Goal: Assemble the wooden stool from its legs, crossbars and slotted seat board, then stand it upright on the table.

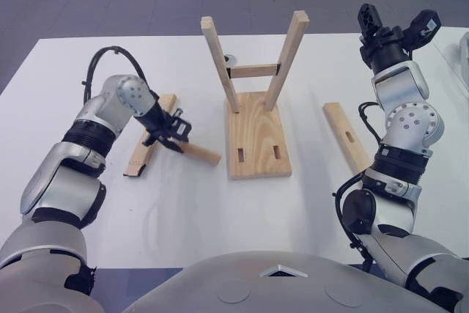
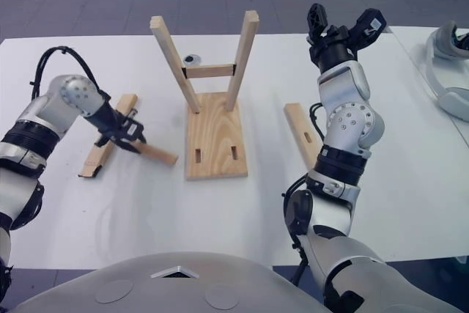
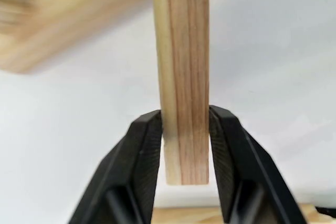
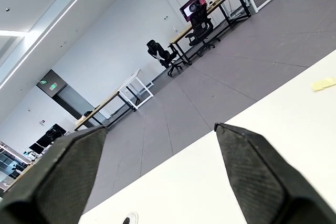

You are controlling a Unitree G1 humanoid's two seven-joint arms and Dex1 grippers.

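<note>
Wood parts lie across the white table [image 1: 88, 218], with the slotted seat board [image 1: 258, 141] flat at its centre. 2 legs [image 1: 220, 64] stand up from the board's 12 o'clock end, joined by 1 crossbar [image 1: 255, 71], while the 2 slots [image 1: 241, 154] at its 6 o'clock end are not yet filled. At 9 o'clock of the board the left gripper [image 1: 170, 131] is clamped tight on a short bar [image 1: 199, 152], its pads [image 3: 152, 145] pinching the 2 narrow faces close to 1 end, and the free end points toward the board. A loose leg [image 1: 139, 160] lies under that gripper, and another loose leg [image 1: 346, 137] lies at 3 o'clock of the board. The right gripper [image 1: 397, 26] is raised at about 1 o'clock, spread wide and holding nothing. The step in hand looks like seating this bar, probably the second crossbar, into a leg's mortise. Because the grip sits so near the end, the bar could pivot between the pads, so it is best carried slowly, squared to the mortise and pressed straight in. The free arm could pin the leg down.
</note>
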